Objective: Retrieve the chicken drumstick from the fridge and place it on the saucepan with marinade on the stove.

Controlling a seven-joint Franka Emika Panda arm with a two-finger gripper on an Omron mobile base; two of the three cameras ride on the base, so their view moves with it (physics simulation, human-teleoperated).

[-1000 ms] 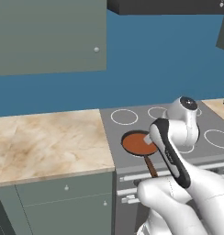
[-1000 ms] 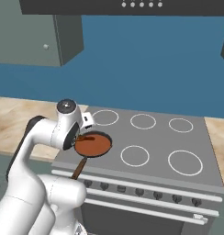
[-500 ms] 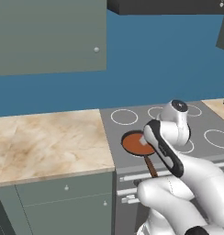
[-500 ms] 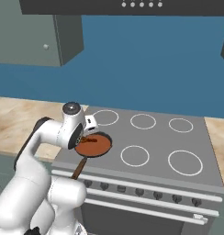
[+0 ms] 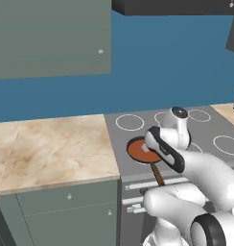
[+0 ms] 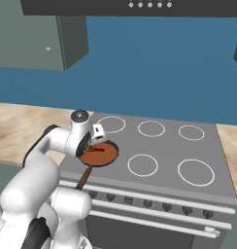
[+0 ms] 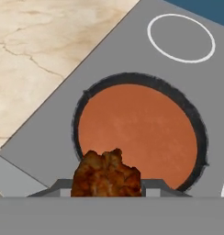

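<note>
Hand view: chicken drumstick (image 7: 107,174) sits between the jaws above the marinade (image 7: 137,133).

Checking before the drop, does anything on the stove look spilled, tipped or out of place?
Nothing stands out. The saucepan sits flat on the stove, marinade level inside its rim with none on the cooktop. The drumstick is held at the gripper above the pan's near edge.

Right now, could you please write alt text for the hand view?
A browned chicken drumstick hangs at the bottom edge, above the near rim of the saucepan of orange-brown marinade on the grey stove, beside a marble counter.
</note>
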